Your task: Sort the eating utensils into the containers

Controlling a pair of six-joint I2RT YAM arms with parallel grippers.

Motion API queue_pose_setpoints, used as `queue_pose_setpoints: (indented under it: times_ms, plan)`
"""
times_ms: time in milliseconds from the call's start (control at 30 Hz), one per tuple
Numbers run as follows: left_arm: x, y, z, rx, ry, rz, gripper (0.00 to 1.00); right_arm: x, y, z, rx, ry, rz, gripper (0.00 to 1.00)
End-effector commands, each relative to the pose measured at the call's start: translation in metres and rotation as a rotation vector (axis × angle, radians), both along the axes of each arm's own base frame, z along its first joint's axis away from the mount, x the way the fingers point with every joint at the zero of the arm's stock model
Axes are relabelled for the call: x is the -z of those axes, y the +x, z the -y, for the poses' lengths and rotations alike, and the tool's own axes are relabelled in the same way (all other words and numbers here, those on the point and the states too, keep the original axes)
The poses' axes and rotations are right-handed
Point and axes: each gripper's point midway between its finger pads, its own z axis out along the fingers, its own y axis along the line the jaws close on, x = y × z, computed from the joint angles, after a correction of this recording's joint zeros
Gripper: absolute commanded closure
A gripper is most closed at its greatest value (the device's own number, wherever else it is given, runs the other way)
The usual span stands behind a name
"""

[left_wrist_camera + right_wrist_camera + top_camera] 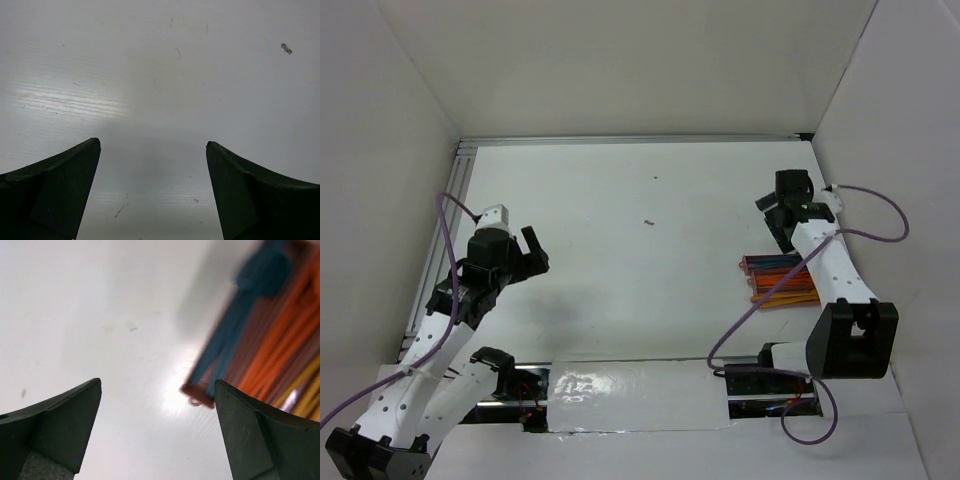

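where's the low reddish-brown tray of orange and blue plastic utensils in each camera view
Top external: right of centre, reddish-brown tray partly under the right arm.
Left wrist: not in it.
Right wrist: upper right, tray blurred.
Shared landmark: blue plastic utensils along one tray edge.

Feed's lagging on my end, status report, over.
Left end effector open, empty. Right end effector open, empty, beside tray. Utensils lying in tray. Nothing seen blocking.

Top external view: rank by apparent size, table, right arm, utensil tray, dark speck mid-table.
1. table
2. right arm, nearer the camera, which enlarges it
3. utensil tray, partly hidden under that arm, so its true extent is unsure
4. dark speck
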Motion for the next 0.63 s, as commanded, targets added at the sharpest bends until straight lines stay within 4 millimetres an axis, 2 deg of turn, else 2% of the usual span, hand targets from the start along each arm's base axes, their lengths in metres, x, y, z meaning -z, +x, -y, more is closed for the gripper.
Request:
queue_pose_setpoints:
  times_ms: [0, 33, 67, 133, 200, 233, 267, 367, 400, 500, 567, 600]
  plan:
    - [-0.017, 0.009, 0.02, 0.137, -0.021, 0.065, 0.0, -0.086, 0.028, -0.018, -0.244, -0.199, 0.167, 0.0]
    - [-0.015, 0.007, 0.023, 0.201, 0.015, 0.063, 0.0, -0.098, 0.03, -0.027, -0.294, -0.212, 0.203, 0.0]
    - [-0.023, 0.011, 0.031, 0.259, 0.019, 0.102, 0.0, -0.11, 0.036, -0.04, -0.388, -0.253, 0.238, 0.0]
    - [-0.036, 0.011, 0.052, 0.4, -0.006, 0.14, 0.0, -0.127, 0.032, -0.052, -0.508, -0.323, 0.276, 0.0]
    - [-0.059, 0.014, 0.067, 0.506, -0.009, 0.219, 0.0, -0.123, 0.026, -0.068, -0.601, -0.369, 0.288, 0.0]
    - [-0.061, 0.013, 0.069, 0.526, -0.011, 0.222, 0.0, -0.132, 0.02, -0.074, -0.635, -0.377, 0.329, 0.0]
    - [-0.07, 0.015, 0.073, 0.551, -0.008, 0.263, 0.0, -0.124, 0.013, -0.079, -0.671, -0.385, 0.329, 0.0]
    - [-0.083, 0.013, 0.079, 0.588, -0.025, 0.336, 0.0, -0.136, 0.001, -0.088, -0.698, -0.384, 0.422, 0.0]
    - [-0.08, 0.012, 0.079, 0.582, -0.033, 0.329, 0.0, -0.132, -0.003, -0.09, -0.712, -0.381, 0.431, 0.0]
    - [-0.083, 0.011, 0.081, 0.593, -0.041, 0.356, 0.0, -0.144, -0.015, -0.091, -0.715, -0.396, 0.502, 0.0]
    - [-0.084, 0.01, 0.082, 0.593, -0.046, 0.358, 0.0, -0.16, -0.025, -0.088, -0.704, -0.423, 0.56, 0.0]
    - [-0.085, 0.01, 0.082, 0.597, -0.046, 0.36, 0.0, -0.159, -0.028, -0.087, -0.709, -0.428, 0.563, 0.0]
